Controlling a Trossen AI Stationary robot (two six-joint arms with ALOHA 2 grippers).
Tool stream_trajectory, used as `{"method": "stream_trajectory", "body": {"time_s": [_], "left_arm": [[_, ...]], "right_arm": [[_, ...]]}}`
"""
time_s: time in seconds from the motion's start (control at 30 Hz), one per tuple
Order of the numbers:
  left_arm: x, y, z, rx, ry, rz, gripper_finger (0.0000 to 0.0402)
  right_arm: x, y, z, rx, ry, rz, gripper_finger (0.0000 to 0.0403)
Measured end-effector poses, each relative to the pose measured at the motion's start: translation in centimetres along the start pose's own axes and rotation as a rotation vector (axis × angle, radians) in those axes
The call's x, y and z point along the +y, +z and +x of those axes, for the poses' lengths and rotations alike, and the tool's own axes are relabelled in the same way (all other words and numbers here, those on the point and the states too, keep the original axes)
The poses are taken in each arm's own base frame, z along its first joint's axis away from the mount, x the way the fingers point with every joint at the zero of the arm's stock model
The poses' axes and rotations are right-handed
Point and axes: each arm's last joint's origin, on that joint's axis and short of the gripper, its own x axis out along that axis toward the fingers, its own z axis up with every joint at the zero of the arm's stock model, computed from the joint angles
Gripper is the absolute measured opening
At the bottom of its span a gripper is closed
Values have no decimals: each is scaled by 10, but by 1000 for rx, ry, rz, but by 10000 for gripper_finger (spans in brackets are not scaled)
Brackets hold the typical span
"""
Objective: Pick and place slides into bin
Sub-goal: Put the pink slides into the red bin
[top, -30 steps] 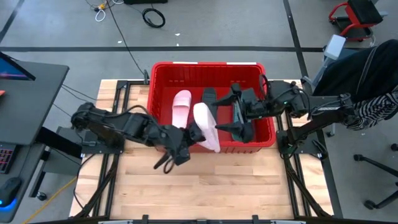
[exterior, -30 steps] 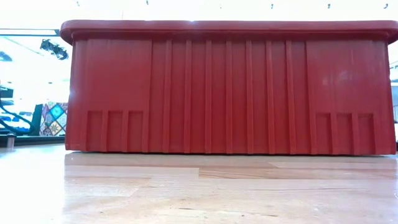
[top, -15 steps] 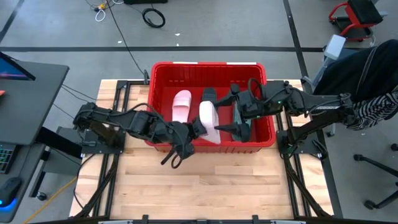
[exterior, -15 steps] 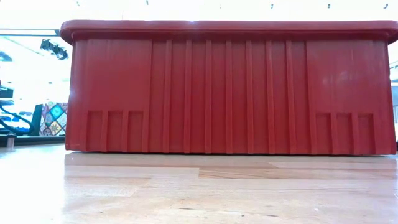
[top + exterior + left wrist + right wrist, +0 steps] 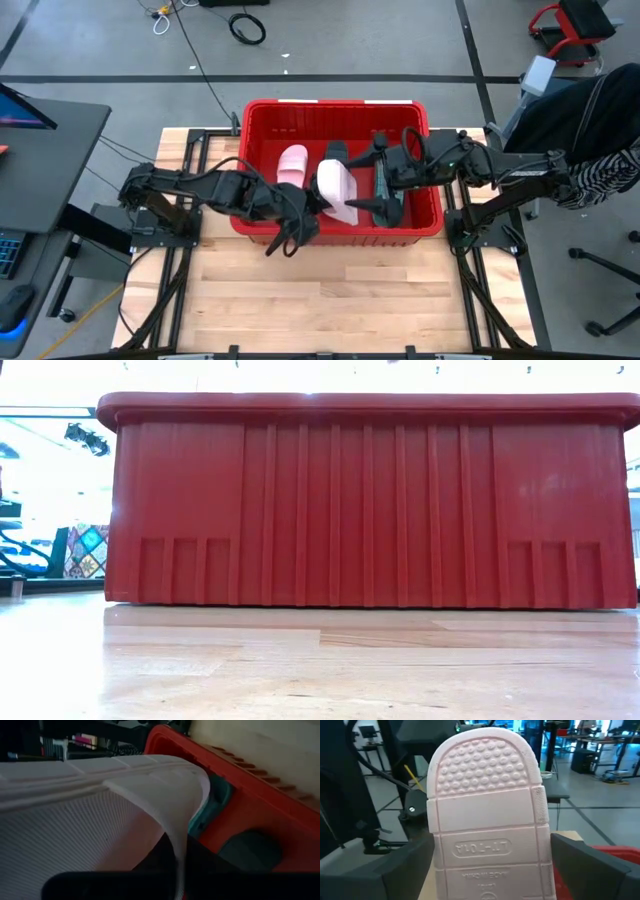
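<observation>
on the wooden surface [image 5: 330, 290] sits the red bin [image 5: 262, 125]; my left gripper [image 5: 310, 208] is clamped on a pink slide [image 5: 336, 190] above it, my right gripper [image 5: 383, 190] spread wide, grey floor [image 5: 120, 60] around.

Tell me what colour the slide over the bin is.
Pale pink-white slide, clearest in the right wrist view.

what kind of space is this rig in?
Looks like a robotics lab or workshop, not a home: a wooden table on a metal frame, bare concrete floor with loose cables, a desk with a monitor, and more workbenches behind.
</observation>
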Motion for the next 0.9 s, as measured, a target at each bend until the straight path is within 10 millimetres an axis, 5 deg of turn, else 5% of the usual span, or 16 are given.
{"method": "stream_trajectory", "body": {"time_s": [0.33, 0.53, 0.7, 0.9], "left_arm": [[-2, 18, -22, -79, 43, -138, 11], [10, 28, -41, -102, 210, -191, 13], [24, 23, -51, -151, 301, -402, 11], [37, 3, -54, -149, 340, -614, 11]], "right_arm": [[-7, 2, -19, 36, -23, 99, 399], [-8, -1, -33, 102, -27, 179, 399], [6, -2, -32, 103, -9, 92, 399], [26, -2, -35, 82, -185, -154, 398]]}}
